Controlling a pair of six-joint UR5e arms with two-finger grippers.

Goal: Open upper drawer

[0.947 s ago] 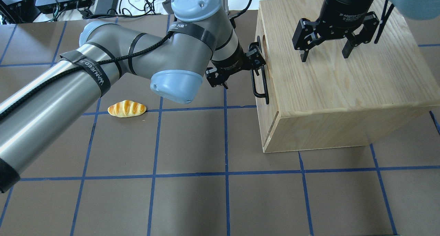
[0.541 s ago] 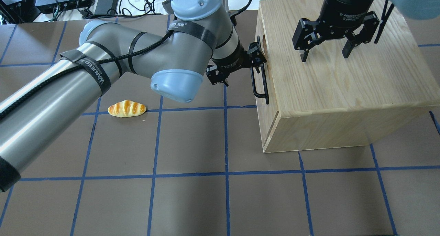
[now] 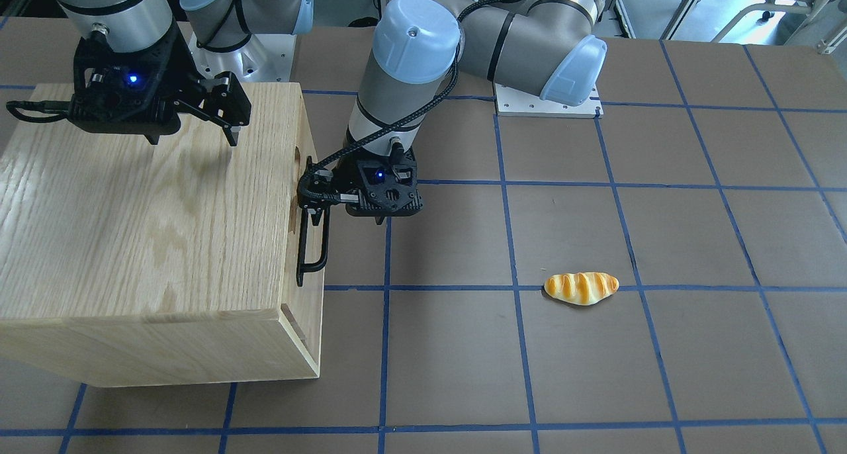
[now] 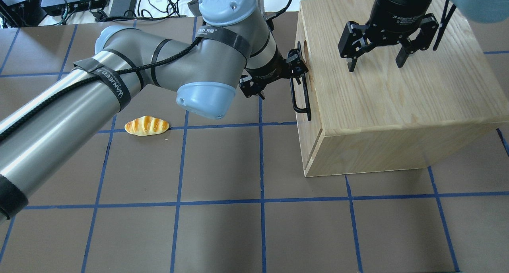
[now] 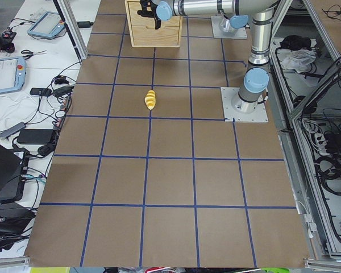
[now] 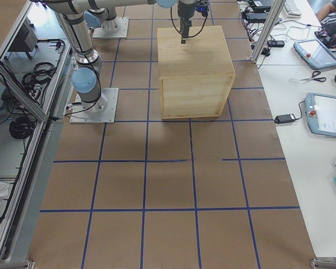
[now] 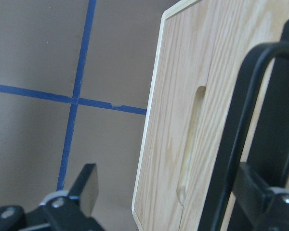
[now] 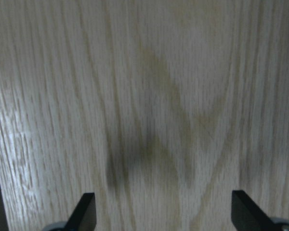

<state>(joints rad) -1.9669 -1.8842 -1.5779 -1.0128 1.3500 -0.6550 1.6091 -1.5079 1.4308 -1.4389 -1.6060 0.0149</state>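
Note:
The upper drawer [image 7: 183,96] shows as a light-oak front panel with an oblong slot [image 7: 191,144] and a long black bar handle [image 4: 301,98]. It sits flush in the oak cabinet [image 4: 389,98]. My left gripper [image 4: 298,66] is open at the far end of the handle [image 3: 312,242]. In the left wrist view the bar [image 7: 241,144] stands between the two fingers, close to the right one. My right gripper [image 4: 373,64] is open and empty, hovering just above the cabinet's grained top [image 8: 149,96].
A toy bread roll [image 4: 146,125] lies on the brown mat to the left of the cabinet, to the right in the front-facing view [image 3: 581,288]. Blue tape lines grid the mat. Cables and power bricks [image 4: 79,2] lie beyond the far edge.
My left arm has edged slightly toward the cabinet, the gripper staying at the handle's end. The drawer and the right gripper have not moved.

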